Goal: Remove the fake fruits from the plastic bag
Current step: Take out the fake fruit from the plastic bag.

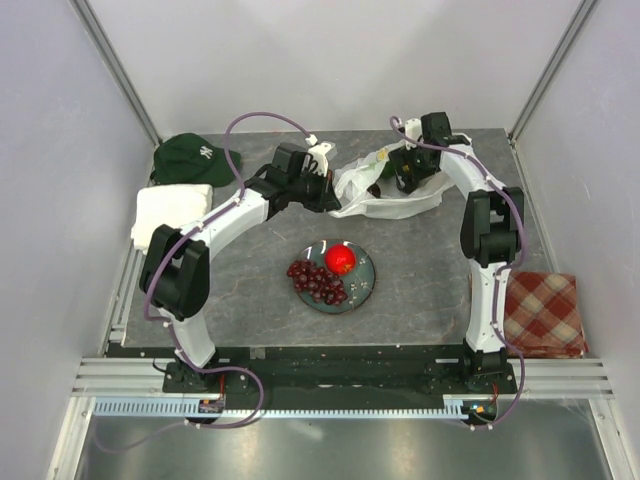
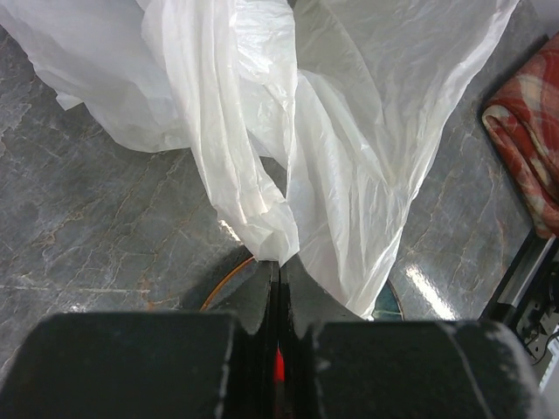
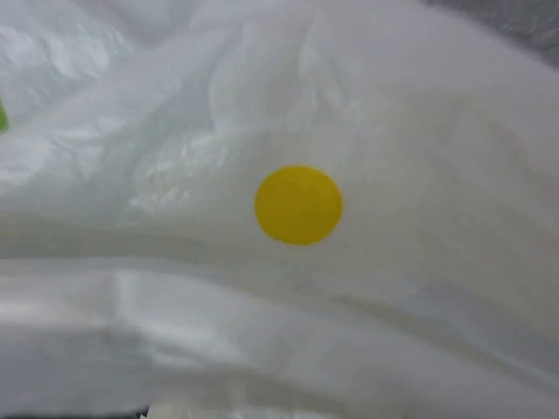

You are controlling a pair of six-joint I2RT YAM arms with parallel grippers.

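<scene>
Top view first: the plastic bag [image 1: 375, 195] lies crumpled near the far edge of the table [image 1: 250, 300], right of the middle, with an arm on each side. The right gripper [image 1: 405, 175] is down at the bag's far right part. This view hides its fingers, so I cannot tell whether it is clamped or released.

The left wrist view shows what the overhead cannot. The left gripper [image 2: 278, 266] is clenched on a twisted fold of the bag [image 2: 349, 131], fingers pressed together with thin plastic pinched between them. The film rises from there in two crinkly, see-through white sheets. The rim of the plate [image 2: 389, 301] peeks out below.

The right wrist view is pressed up close and is nothing but blurred white bag [image 3: 393, 305]. It shows one flat yellow disc [image 3: 297, 205]; fruit behind the film or a print, I can't say. No fingers show here either.

The count: one bag and one round plate [image 1: 368, 290] in the middle of the table. There are two fruits on the plate, one dark red grape bunch [image 1: 315, 282] and one red apple [image 1: 340, 258], touching each other. One green cap [image 1: 190, 160] sits at the far left corner. One white pad [image 1: 170, 212] is on the left edge, and one checked cloth [image 1: 545, 312] is by the near right corner.
</scene>
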